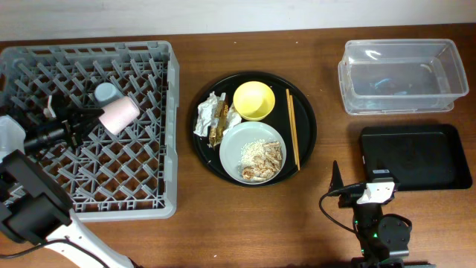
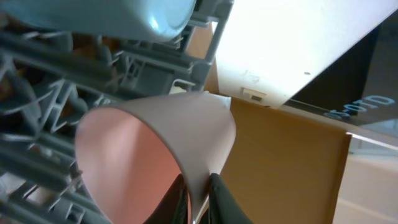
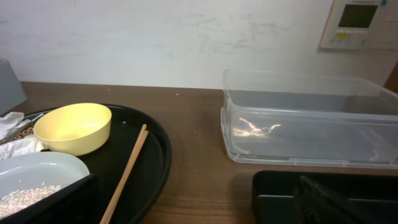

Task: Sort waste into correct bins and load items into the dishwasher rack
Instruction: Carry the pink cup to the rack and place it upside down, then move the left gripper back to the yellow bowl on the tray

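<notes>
So the left gripper (image 2: pixel 199 198) is clamped on the pink cup (image 1: pixel 119 114), pinching one thin bit of its rim wall between the two fingers (image 2: pixel 222 202). The cup hangs tipped on its side over the rack (image 1: pixel 134 179) at the left edge of the counter, just beside the blue cup (image 1: pixel 105 92) that already sits in there. That's the sketchy part imo: with a grip on only the lip, the cup can pivot or slip out if the wrist twists, and then it lands sideways across the pegs (image 1: pixel 126 160) instead of mouth-down. It's also close enough to the blue cup that a sloppy lowering could knock that one over. The right gripper (image 1: pixel 336 182) is parked near the front edge toward the right corner, and it's fully open. Everything else waits on the round tray (image 1: pixel 305 126) mid-counter: wrappers (image 1: pixel 210 115), yellow bowl (image 1: pixel 253 100), chopsticks (image 1: pixel 293 130), and the plate (image 1: pixel 234 145) with rice (image 1: pixel 255 152) and fried bits (image 1: pixel 271 156). Those would probably spill if the plate gets racked before it's scraped.
</notes>
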`<state>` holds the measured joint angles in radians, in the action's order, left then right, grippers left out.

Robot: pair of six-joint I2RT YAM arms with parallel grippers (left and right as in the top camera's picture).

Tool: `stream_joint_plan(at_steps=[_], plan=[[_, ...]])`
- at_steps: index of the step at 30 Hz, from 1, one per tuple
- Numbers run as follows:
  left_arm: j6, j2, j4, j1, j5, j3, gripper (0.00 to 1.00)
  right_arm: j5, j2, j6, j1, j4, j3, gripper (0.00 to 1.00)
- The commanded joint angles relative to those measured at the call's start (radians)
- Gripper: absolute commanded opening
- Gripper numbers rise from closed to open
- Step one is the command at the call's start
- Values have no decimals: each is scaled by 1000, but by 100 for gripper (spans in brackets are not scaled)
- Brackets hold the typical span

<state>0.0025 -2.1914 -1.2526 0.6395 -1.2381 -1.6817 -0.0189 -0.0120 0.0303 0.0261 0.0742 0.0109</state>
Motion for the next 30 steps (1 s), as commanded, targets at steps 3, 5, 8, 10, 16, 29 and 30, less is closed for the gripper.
stream_joint_plan(at_steps=[3, 5, 8, 10, 16, 29, 30], plan=[[-22, -1, -89, -7, 265, -24, 17, -13, 6, 3, 6, 6, -5, 98], [-37, -1, -141, -7, 387, -80, 17, -13, 6, 3, 6, 6, -5, 98], [-37, 5, -246, -7, 483, -191, 17, -13, 6, 3, 6, 6, -5, 98], [-42, 16, -290, -7, 544, -237, 17, -13, 6, 3, 6, 6, -5, 98], [-97, 131, -351, -9, 735, -289, 24, -13, 6, 3, 6, 6, -5, 98], [-10, 463, -320, -362, 765, -288, 16, -13, 6, 3, 6, 6, -5, 98], [15, 495, -303, -418, 765, -288, 21, -13, 6, 3, 6, 6, -5, 98]])
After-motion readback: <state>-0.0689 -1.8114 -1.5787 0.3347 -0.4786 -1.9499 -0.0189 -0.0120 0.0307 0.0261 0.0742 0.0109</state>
